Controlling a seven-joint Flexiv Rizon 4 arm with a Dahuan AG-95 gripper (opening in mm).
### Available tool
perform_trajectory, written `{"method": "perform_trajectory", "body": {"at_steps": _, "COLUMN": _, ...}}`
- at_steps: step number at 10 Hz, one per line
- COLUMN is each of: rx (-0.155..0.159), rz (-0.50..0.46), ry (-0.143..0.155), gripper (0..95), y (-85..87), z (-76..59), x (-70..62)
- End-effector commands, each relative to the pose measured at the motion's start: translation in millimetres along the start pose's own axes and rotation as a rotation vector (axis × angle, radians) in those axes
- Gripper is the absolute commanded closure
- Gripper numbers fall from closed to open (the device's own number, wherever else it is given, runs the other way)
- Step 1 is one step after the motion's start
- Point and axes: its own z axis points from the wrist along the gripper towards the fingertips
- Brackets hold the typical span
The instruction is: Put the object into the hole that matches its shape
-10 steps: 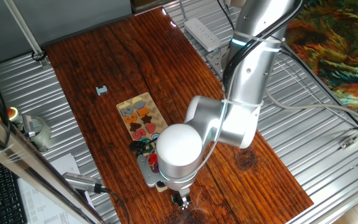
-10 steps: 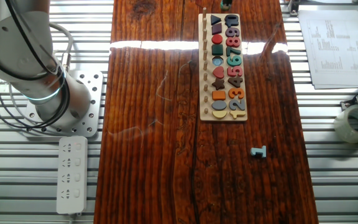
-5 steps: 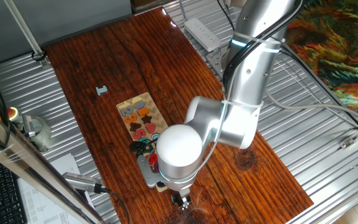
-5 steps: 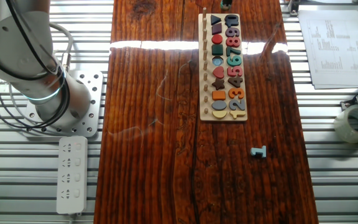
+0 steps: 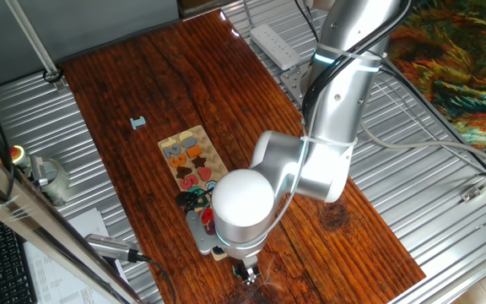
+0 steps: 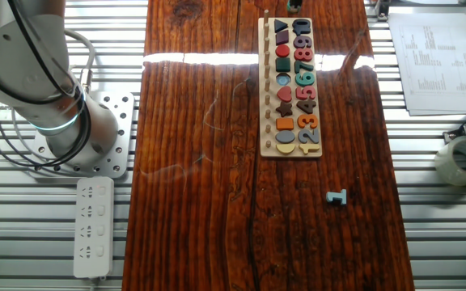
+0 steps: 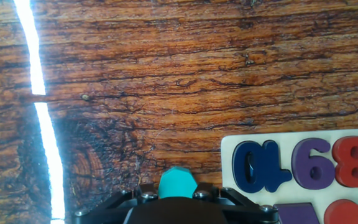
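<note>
Table (image 6: 201, 162): dark wood planks, glare stripe across it, metal slatted surface around.

Arm (image 5: 327, 127): silver, bent over the table's end beyond the board; its white round housing covers that end of the board in one fixed view.

Board (image 6: 290, 89): long pale wood, lying lengthwise on the table. Coloured numbers run down one side, coloured shapes down the other, a row of small pegs along the edge. In the hand view its end shows with a dark blue 0 (image 7: 253, 165), purple 9 (image 7: 312, 165) and red 8 (image 7: 351, 162).

Hole: a round pale blue recess mid-board, between the green square and the pink heart.

Gripper (image 5: 245, 274): low over the table, just off the board's far end. Fingers hidden by the dark housing; cannot tell whether they are apart or clamped.

Disc (image 7: 177, 184): teal, only its upper part shows, poking out above the gripper housing, beside the board's 0 corner, off the board. Grip on it cannot be confirmed.

Small grey-blue piece (image 6: 336, 197): on bare wood, apart from the board's near end.
</note>
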Motion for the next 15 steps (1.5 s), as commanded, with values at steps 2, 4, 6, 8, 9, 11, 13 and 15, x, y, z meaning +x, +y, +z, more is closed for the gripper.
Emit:
{"method": "perform_trajectory", "body": {"at_steps": 2, "rx": -0.001, "rz": 0.004, "ry": 0.002, "gripper": 95.0, "y": -0.6, "z": -0.1, "x": 0.1}}
{"method": "perform_trajectory", "body": {"at_steps": 4, "rx": 0.000, "rz": 0.009, "ry": 0.005, "gripper": 95.0, "y": -0.6, "z": -1.2, "x": -0.1}}
{"method": "perform_trajectory", "body": {"at_steps": 6, "rx": 0.000, "rz": 0.009, "ry": 0.010, "gripper": 95.0, "y": -0.7, "z": -5.5, "x": -0.5}}
{"method": "perform_trajectory", "body": {"at_steps": 8, "rx": 0.005, "rz": 0.001, "ry": 0.016, "gripper": 95.0, "y": -0.9, "z": -16.9, "x": -1.2}}
{"method": "perform_trajectory", "body": {"at_steps": 9, "rx": 0.006, "rz": -0.002, "ry": 0.013, "gripper": 95.0, "y": -2.1, "z": -24.0, "x": -1.5}}
{"method": "perform_trajectory", "body": {"at_steps": 11, "rx": 0.003, "rz": -0.016, "ry": 0.006, "gripper": 95.0, "y": -11.5, "z": -35.5, "x": -3.1}}
{"method": "perform_trajectory", "body": {"at_steps": 13, "rx": -0.005, "rz": -0.030, "ry": 0.003, "gripper": 95.0, "y": -29.9, "z": -43.3, "x": -5.6}}
{"method": "perform_trajectory", "body": {"at_steps": 15, "rx": -0.005, "rz": -0.041, "ry": 0.007, "gripper": 95.0, "y": -49.5, "z": -54.2, "x": -10.9}}
